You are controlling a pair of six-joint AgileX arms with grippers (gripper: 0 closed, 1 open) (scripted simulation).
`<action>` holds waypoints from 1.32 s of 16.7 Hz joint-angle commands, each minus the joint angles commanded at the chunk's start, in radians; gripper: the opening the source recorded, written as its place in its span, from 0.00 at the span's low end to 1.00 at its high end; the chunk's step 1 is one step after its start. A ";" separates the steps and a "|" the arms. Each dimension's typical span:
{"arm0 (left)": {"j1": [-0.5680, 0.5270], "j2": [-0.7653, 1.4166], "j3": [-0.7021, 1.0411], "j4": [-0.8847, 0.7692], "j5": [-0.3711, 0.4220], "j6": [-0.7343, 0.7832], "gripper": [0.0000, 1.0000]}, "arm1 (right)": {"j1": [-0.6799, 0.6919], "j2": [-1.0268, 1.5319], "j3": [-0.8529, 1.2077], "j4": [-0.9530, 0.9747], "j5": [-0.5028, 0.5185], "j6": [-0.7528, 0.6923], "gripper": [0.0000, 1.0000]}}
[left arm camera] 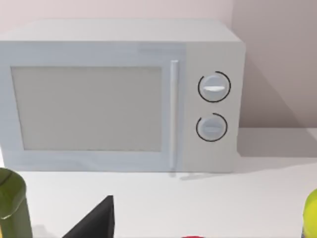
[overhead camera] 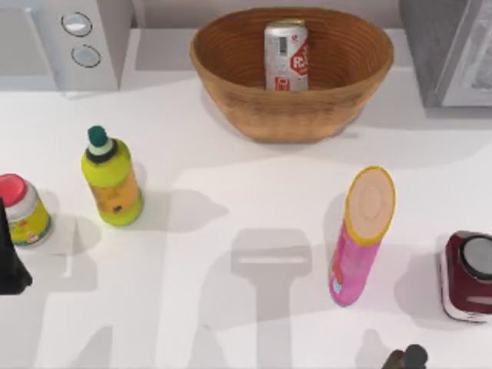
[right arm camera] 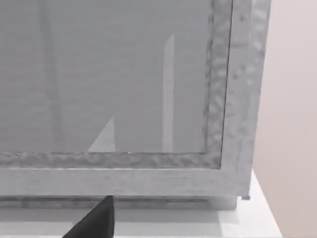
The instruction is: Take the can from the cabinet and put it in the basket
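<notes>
At the table's [overhead camera: 254, 192] near edge you see the dark rounded top of an object, nearer than the pink tube [overhead camera: 361, 234]; the right gripper is out of the top view, and you cannot tell how its fingers stand; the left gripper [overhead camera: 11, 257] sits at the left edge, just nearer than the red-lidded jar [overhead camera: 23, 209], and its state is equally unreadable; measured from the basket [overhead camera: 292, 115], the pink tube stands nearer and slightly right, the dark red jar [overhead camera: 467, 275] further right, the yellow-green bottle [overhead camera: 112, 178] nearer and left; the can [overhead camera: 286, 55] stands upright inside the basket; the white microwave [overhead camera: 69, 42] sits left of the basket and the cabinet [overhead camera: 450, 50] right of it; the right wrist view faces the cabinet's framed door [right arm camera: 109, 79].
</notes>
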 joint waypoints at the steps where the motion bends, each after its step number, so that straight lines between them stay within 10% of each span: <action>1: 0.000 0.000 0.000 0.000 0.000 0.000 1.00 | 0.000 0.000 0.000 0.000 0.000 0.000 1.00; 10: 0.000 0.000 0.000 0.000 0.000 0.000 1.00 | -0.013 -0.015 0.206 -0.217 -0.014 -0.001 1.00; 22: 0.000 0.000 0.000 0.000 0.000 0.000 1.00 | -0.029 -0.144 1.098 -1.282 -0.032 -0.001 1.00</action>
